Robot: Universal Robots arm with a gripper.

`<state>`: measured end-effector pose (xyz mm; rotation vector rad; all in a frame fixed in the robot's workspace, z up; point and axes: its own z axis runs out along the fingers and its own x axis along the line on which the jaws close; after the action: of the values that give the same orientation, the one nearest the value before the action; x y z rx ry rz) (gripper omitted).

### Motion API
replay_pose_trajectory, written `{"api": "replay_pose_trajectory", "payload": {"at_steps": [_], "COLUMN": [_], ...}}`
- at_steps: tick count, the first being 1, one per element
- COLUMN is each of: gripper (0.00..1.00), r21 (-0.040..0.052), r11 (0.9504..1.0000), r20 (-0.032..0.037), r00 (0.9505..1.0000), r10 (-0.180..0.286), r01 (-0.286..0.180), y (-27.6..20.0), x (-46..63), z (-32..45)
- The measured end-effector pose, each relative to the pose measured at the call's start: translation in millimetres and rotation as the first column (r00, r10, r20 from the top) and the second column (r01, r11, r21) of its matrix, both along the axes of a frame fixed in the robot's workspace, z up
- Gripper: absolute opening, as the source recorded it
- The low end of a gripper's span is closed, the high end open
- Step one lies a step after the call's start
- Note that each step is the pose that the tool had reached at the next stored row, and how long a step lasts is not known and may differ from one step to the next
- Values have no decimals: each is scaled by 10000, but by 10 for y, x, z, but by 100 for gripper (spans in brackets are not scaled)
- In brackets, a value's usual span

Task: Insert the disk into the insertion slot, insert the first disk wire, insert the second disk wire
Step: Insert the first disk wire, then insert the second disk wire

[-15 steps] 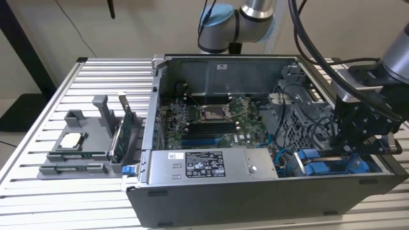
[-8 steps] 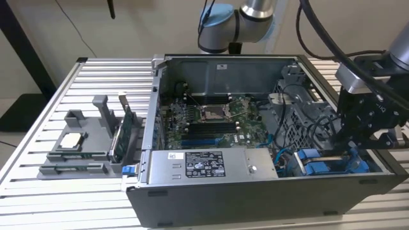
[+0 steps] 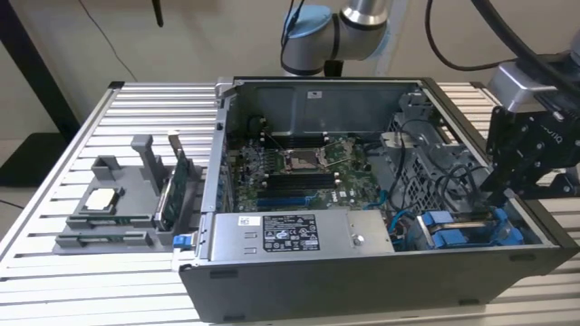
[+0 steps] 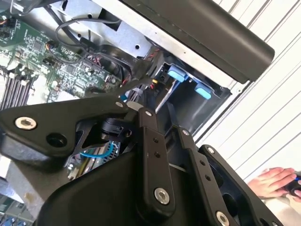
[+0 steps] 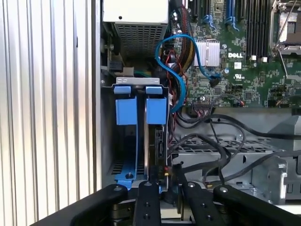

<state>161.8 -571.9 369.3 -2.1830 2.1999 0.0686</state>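
The disk (image 5: 155, 136) stands on edge in the insertion slot (image 5: 132, 82), its blue carrier tab at the slot's mouth. In the exterior view the disk (image 3: 469, 229) lies in the blue-railed bay (image 3: 515, 239) at the case's near right corner. My gripper (image 5: 166, 182) reaches down at the disk's rear end and is part open just short of a black disk wire connector (image 5: 166, 173) with red and yellow leads. From outside, the gripper (image 3: 498, 197) dips into the case just above the bay. A blue wire (image 5: 165, 44) loops from the motherboard towards the bay.
The silver power-supply box (image 3: 290, 233) lies along the case front. Black cables (image 5: 221, 150) cross a grey metal cage beside the bay. A grey parts holder (image 3: 118, 204) stands at the exterior view's left. A person's hand (image 4: 270, 181) rests outside the case.
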Motion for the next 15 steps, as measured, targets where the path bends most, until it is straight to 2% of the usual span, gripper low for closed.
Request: {"api": "replay_pose_trajectory", "payload": {"at_steps": [3, 8, 15], "gripper": [27, 27, 27], "r21": [0, 1, -1], "r11": [10000, 10000, 10000], "r20": [0, 0, -1], "r00": [10000, 10000, 10000], "r10": [0, 5, 30], "r01": [0, -5, -30], "y": [0, 27, 105], "x": [0, 2, 20], "z": [56, 70, 71]}}
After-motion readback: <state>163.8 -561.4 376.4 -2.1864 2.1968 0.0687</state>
